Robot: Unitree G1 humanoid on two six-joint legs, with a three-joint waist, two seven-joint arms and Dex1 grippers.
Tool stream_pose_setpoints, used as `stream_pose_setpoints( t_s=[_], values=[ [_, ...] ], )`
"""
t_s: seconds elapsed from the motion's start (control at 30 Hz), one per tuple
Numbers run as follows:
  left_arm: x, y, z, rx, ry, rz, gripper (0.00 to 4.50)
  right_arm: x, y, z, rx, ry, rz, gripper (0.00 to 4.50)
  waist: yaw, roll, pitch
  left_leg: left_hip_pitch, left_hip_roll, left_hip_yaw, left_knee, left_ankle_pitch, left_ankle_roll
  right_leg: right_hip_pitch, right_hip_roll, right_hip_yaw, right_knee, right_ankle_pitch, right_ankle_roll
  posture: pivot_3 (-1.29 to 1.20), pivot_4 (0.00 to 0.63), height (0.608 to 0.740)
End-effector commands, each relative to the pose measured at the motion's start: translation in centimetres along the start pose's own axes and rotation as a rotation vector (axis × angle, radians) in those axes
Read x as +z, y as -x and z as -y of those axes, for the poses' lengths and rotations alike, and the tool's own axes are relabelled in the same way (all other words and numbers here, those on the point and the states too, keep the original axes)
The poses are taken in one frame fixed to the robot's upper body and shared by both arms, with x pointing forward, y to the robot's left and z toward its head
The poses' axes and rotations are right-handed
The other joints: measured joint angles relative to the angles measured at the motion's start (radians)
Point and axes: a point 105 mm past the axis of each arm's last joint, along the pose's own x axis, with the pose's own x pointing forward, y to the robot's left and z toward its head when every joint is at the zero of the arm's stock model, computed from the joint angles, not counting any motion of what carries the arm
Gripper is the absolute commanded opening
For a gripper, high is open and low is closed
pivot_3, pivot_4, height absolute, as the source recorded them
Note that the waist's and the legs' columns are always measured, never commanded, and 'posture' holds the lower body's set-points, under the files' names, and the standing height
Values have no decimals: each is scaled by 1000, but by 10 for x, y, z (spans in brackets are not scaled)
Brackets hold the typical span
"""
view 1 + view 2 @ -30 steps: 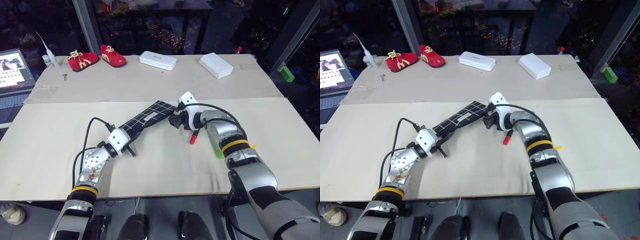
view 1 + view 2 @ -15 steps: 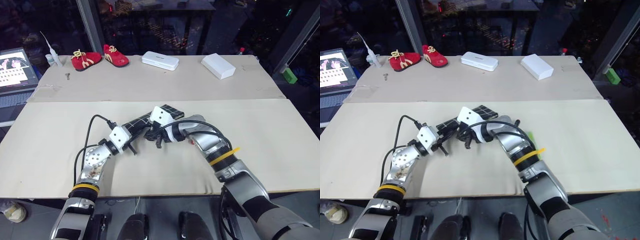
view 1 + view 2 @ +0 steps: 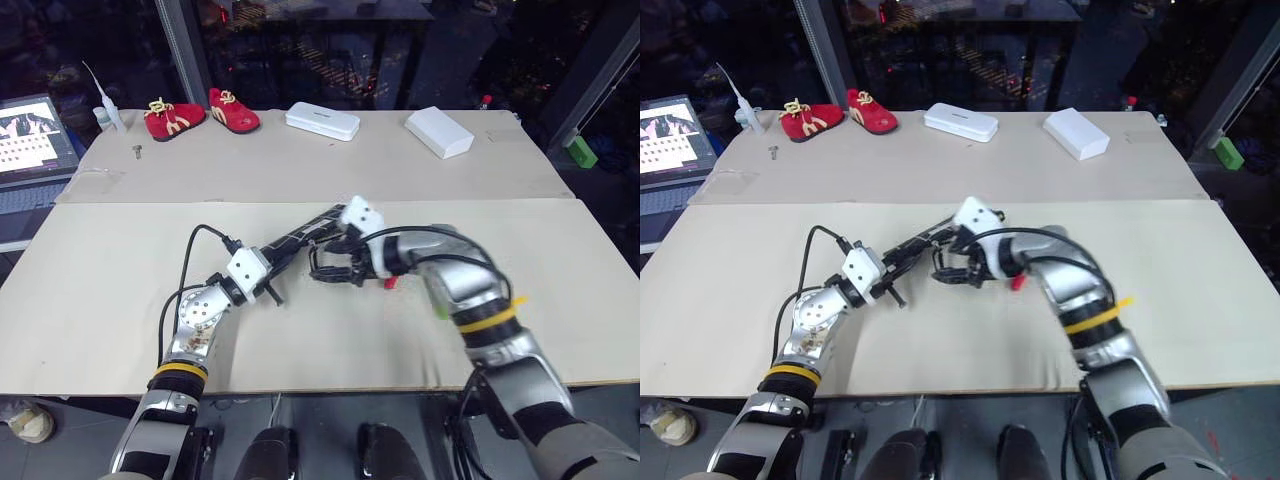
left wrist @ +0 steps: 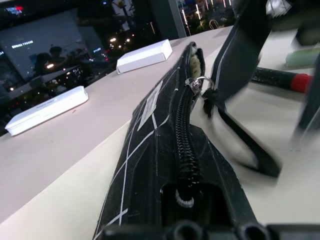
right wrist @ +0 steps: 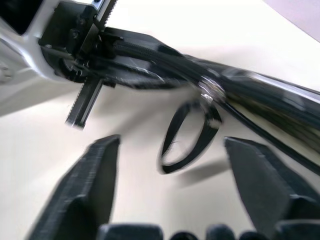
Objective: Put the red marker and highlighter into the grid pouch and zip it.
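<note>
Black fingers of the left hand (image 3: pixel 262 283) were clamped shut on the near end of the grid pouch (image 3: pixel 300 238), holding it edge-up with the zipper on top, so that it slanted away from the hand toward the middle of the counter (image 3: pixel 120 260). In the left wrist view the zipper's teeth (image 4: pixel 184 135) ran away from the fingers to the slider (image 4: pixel 197 84), beyond which the far end of the pouch gaped. From the slider hung the black pull loop (image 5: pixel 187 134), dangling free. The right hand (image 3: pixel 327 268) stood just beside the pouch with its fingers (image 5: pixel 95 175) spread wide apart on either side of the loop, gripping nothing. Just past the right hand the red marker (image 3: pixel 389 282) lay on the counter, outside the pouch, largely hidden by the arm. The highlighter (image 3: pixel 440 303), pale green, lay further right, near the marker and half covered by the forearm. Along the far edge of the counter stood two white boxes (image 3: pixel 322 121), a pair of red shoes (image 3: pixel 202 110) and a laptop (image 3: pixel 35 135) at the far left.
</note>
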Motion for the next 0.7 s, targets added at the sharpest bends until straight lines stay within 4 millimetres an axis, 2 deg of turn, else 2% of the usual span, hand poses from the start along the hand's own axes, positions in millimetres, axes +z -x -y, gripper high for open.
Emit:
stream_pose_setpoints(
  t_s=[0.03,0.1,0.27,0.33,0.53,0.7],
  values=[
    [12,1,-6,33,-14,42,0,22,48,-14,6,43,97,3596,1,0,0,0,0,0,0,0,0,0,0,0,0,0,0,0,150,740],
    [12,2,-7,40,-12,41,0,17,67,-5,-87,48,87,3596,5,0,0,0,0,0,0,0,0,0,0,0,-1,0,0,0,150,740],
    [10,6,-7,60,-1,38,0,-9,123,50,-545,-28,-8,3596,7,-1,0,5,0,1,0,0,0,3,-1,2,-3,0,0,0,150,740],
    [10,6,-7,60,1,37,0,-24,136,57,-639,-82,-44,3596,10,-1,0,5,0,2,0,0,0,3,-1,2,-2,0,0,0,150,740],
    [9,3,-6,56,9,37,0,-64,139,55,-722,-204,-134,3596,14,-1,0,4,0,2,0,0,0,2,0,2,-3,0,0,0,150,740],
    [8,0,-6,57,23,43,0,-76,133,56,-746,-286,-123,3596,16,-1,0,4,0,2,0,0,0,2,-1,3,-3,0,0,0,150,740]
  ],
)
